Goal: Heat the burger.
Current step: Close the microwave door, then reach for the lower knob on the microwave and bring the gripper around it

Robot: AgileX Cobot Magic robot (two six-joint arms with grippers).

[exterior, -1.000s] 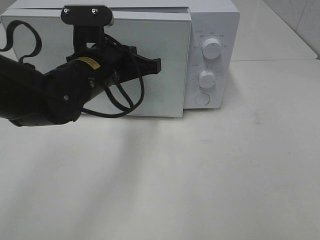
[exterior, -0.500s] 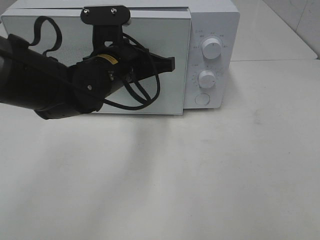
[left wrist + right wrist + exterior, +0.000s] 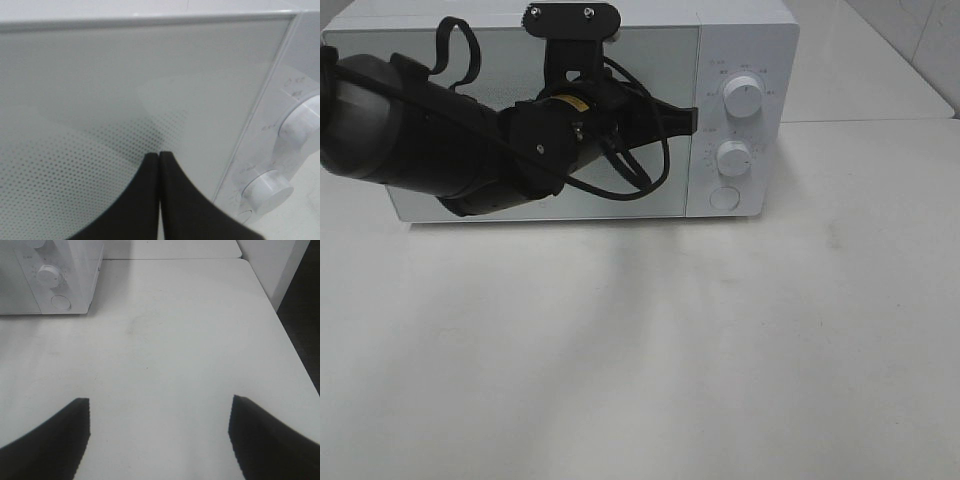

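The burger is hidden in every view. A white microwave (image 3: 745, 35) stands at the back of the table with its door (image 3: 665, 70) closed flush. My left gripper (image 3: 692, 121) is shut, its black fingertips (image 3: 145, 185) pressed together and resting against the door's dotted window (image 3: 75, 165), near the edge by the control panel. My right gripper (image 3: 159, 402) stands open above the bare white table (image 3: 165, 340), with nothing between its fingers; it is outside the exterior high view.
The microwave's panel has an upper knob (image 3: 744, 97), a lower knob (image 3: 733, 157) and a round button (image 3: 723, 197). The left arm's black body (image 3: 430, 140) and cables cover much of the door. The table's right edge (image 3: 287, 335) drops off beside a white wall.
The microwave door has swung from partly open to closed. My left arm moved right and toward the microwave with it, its shut fingertips against the door. The right gripper has not changed.
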